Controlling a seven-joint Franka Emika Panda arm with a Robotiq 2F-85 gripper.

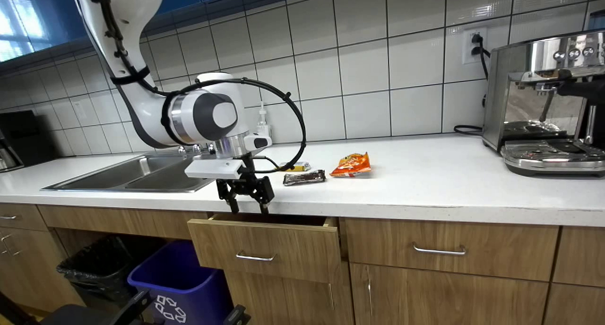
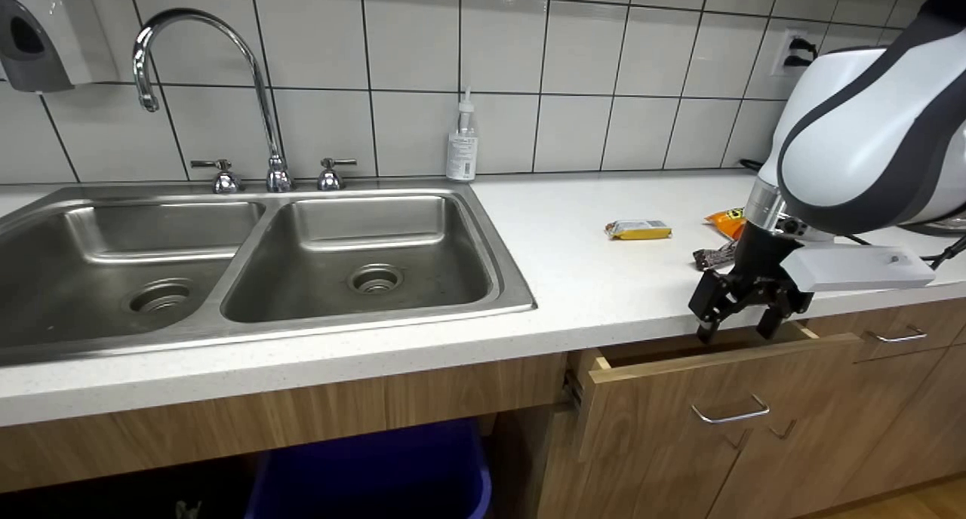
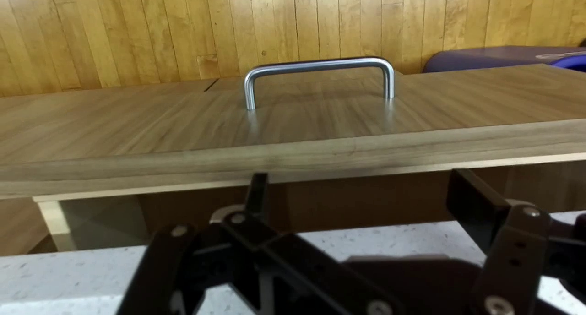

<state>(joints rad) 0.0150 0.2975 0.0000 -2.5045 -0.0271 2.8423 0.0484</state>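
Gripper [image 1: 249, 208] gapes over drawer [image 1: 269, 240], whose far end hides under counter [image 1: 425, 183]. Arm [image 2: 853, 149] partly covers orange bag [image 2: 724, 225] in an exterior view.

White recycling sign [image 1: 171, 309] that stood on blue bin [image 1: 208, 297], label [image 2: 462, 158] on clear bottle [image 2: 463, 134], its print seemed too small to read.

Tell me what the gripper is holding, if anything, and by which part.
Nothing is held: the gripper stands open, its jaws apart over the partly open wood-grain drawer.
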